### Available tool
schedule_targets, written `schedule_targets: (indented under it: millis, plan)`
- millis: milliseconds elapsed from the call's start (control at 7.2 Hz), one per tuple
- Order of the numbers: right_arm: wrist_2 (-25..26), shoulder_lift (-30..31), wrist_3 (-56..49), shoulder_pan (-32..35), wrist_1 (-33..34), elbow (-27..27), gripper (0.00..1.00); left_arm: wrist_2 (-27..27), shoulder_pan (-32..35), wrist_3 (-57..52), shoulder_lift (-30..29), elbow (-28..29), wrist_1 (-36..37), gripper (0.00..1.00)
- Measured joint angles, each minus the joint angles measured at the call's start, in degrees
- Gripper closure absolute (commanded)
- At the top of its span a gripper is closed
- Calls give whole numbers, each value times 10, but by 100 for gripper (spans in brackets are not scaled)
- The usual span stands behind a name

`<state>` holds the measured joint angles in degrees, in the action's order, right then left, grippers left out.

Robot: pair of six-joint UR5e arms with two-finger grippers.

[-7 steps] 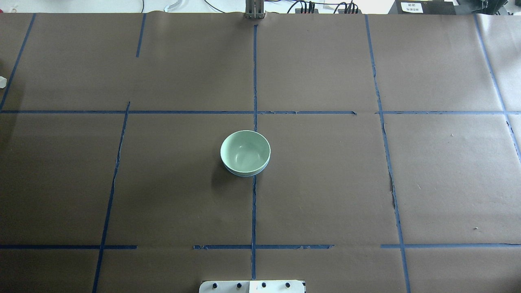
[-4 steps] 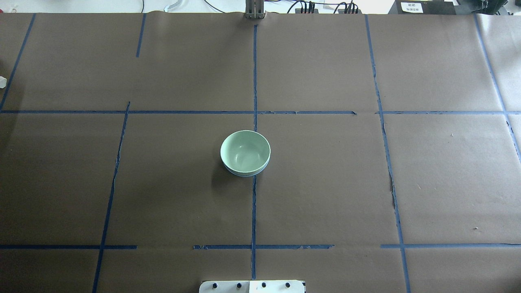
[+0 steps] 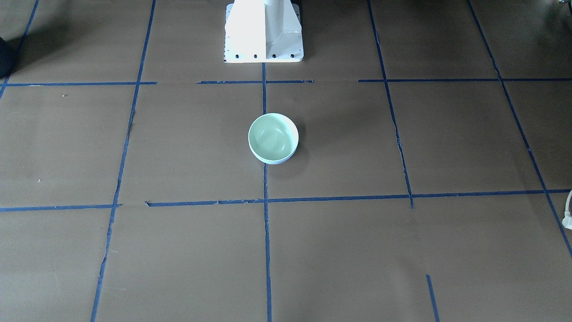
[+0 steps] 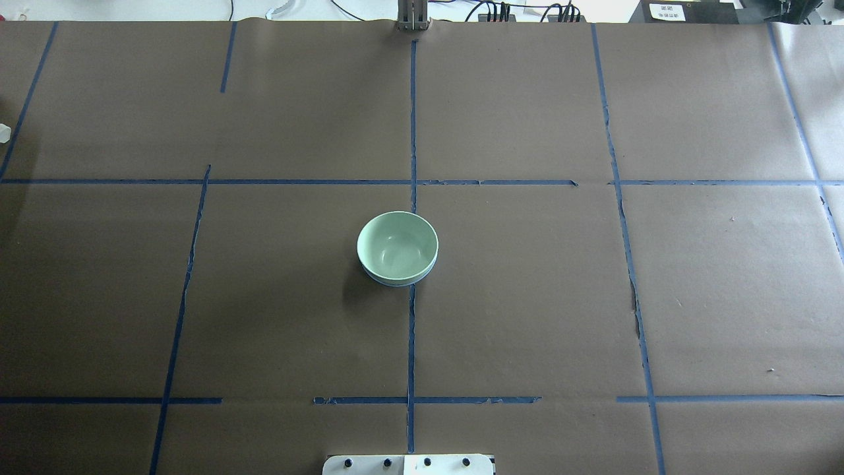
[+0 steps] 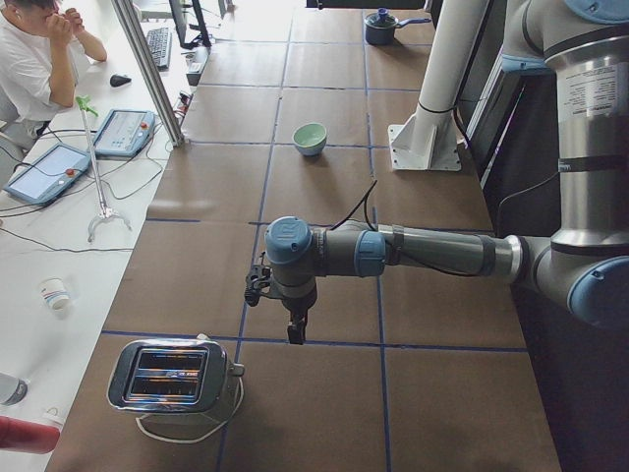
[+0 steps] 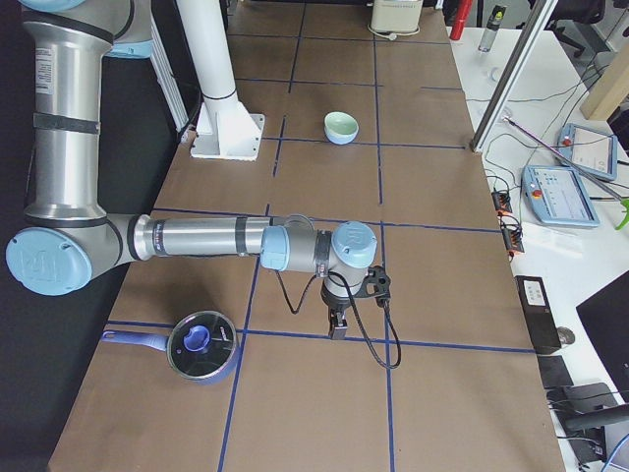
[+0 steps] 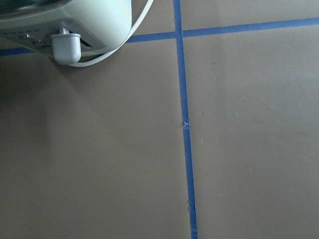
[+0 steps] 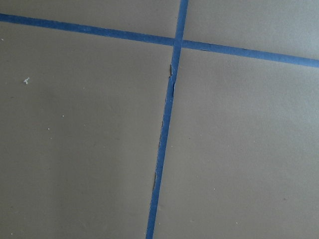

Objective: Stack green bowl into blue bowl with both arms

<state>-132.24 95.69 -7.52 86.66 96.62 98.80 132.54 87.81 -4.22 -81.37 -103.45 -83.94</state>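
Observation:
The green bowl (image 4: pixel 397 245) sits nested inside the blue bowl (image 4: pixel 396 284) at the table's middle; only a thin blue rim shows under it. The pair also shows in the front view, green bowl (image 3: pixel 273 136) over blue rim (image 3: pixel 274 162), and small in the side views (image 5: pixel 310 137) (image 6: pixel 341 126). My left gripper (image 5: pixel 295 334) hangs near the table's left end, far from the bowls. My right gripper (image 6: pixel 337 329) hangs near the right end, also far off. Both show only in the side views, so I cannot tell if they are open or shut.
A chrome toaster (image 5: pixel 172 379) with a white cord stands by the left gripper, and shows in the left wrist view (image 7: pixel 75 20). A blue-lidded pot (image 6: pixel 201 344) sits near the right gripper. The white pedestal (image 3: pixel 263 31) stands at the robot's side. A person (image 5: pixel 29 59) sits beyond the table.

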Motion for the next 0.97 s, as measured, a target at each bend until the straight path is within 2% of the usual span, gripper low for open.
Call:
schedule_targets:
  millis: [972]
  plan:
    - [-3, 0, 0, -3, 0, -7, 0, -5, 0, 0, 4, 0, 2, 0]
